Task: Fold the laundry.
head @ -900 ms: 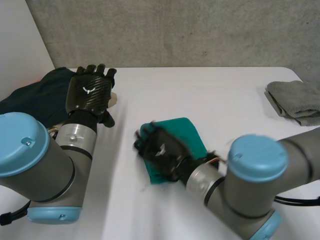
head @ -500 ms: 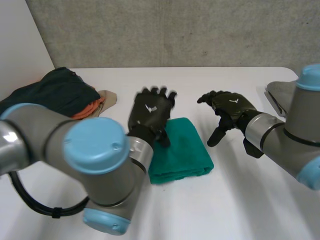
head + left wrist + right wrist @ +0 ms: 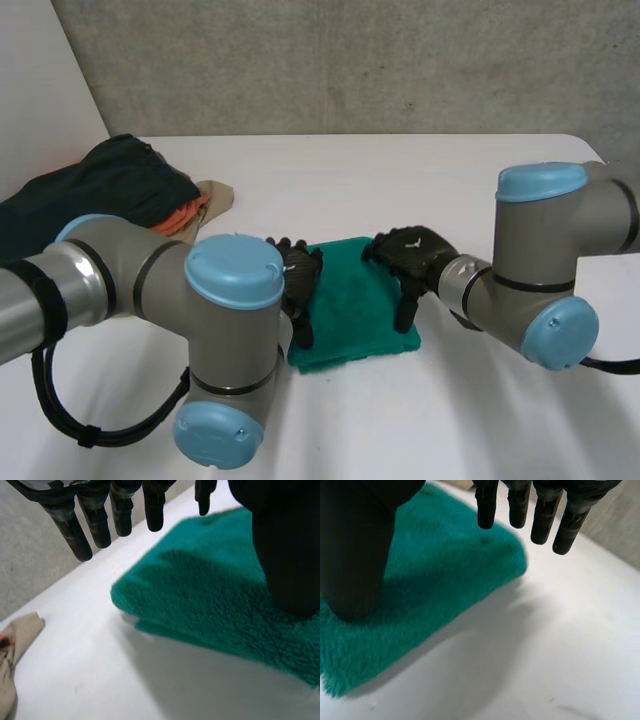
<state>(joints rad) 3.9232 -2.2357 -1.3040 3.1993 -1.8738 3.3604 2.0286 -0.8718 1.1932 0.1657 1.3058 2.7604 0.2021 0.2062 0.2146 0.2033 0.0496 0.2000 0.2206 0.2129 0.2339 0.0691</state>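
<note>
A folded green towel (image 3: 352,305) lies flat on the white table (image 3: 420,190) near the front middle. My left hand (image 3: 298,274) is down at its left edge and my right hand (image 3: 412,256) at its right edge. In the left wrist view the fingers (image 3: 100,525) are straight and reach past the towel's corner over the table, while the thumb (image 3: 287,555) rests on the green towel (image 3: 200,600). The right wrist view mirrors this: straight fingers (image 3: 540,515) hang beyond the towel's (image 3: 445,565) edge and the thumb (image 3: 355,555) presses on the pile. Neither hand grips the cloth.
A heap of dark clothes (image 3: 110,185) with an orange piece (image 3: 185,213) and a beige piece (image 3: 216,192) lies at the back left. The beige cloth (image 3: 15,640) is well to the left of the left hand. Both arms' elbows crowd the table's front.
My left hand swung from the laundry heap to the towel's left edge and came down. My right hand left the towel, swung right, then settled on its right edge.
</note>
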